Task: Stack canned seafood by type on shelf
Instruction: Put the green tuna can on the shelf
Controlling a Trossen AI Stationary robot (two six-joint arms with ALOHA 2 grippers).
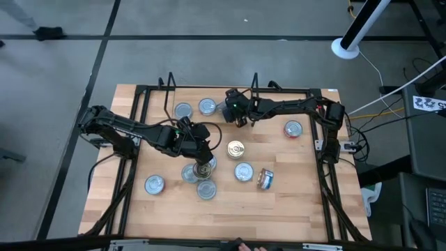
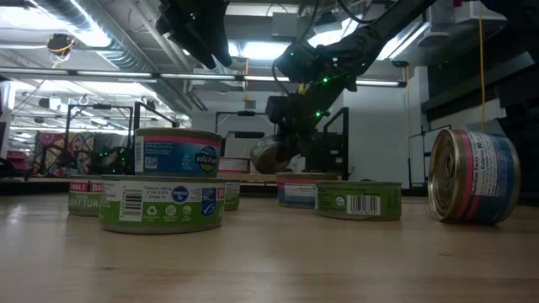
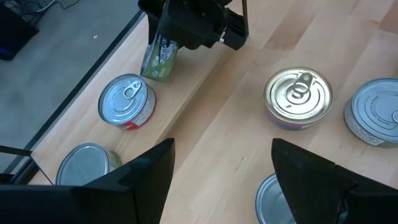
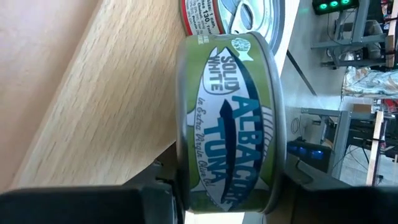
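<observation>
Right gripper hangs over the far middle of the table in the high view, its fingers clamped on a green-labelled can held on edge, just beside two silver-lidded cans that sit along the far edge by the black frame. Across from it, the left gripper hovers spread wide over a cluster of cans near the table's middle, gripping nothing. A gold-lidded can sits just to the right of that gripper, a can with a red label lies off to the right, and one can lies tipped on its side toward the near edge.

From table height, the right gripper holds its can clear of the wood at the back. Up front, a blue-labelled can rests stacked on a green one, and the tipped can stands on its rim at the right.

Past the left wrist's open fingers, I see the gold-lidded can, a red-labelled can, and farther off the right gripper with the green can in it.

Up close on the right wrist, the green can reads "Solid White Albacore Tuna" and is pinched between the dark fingers, with a red-labelled can just beyond it.
</observation>
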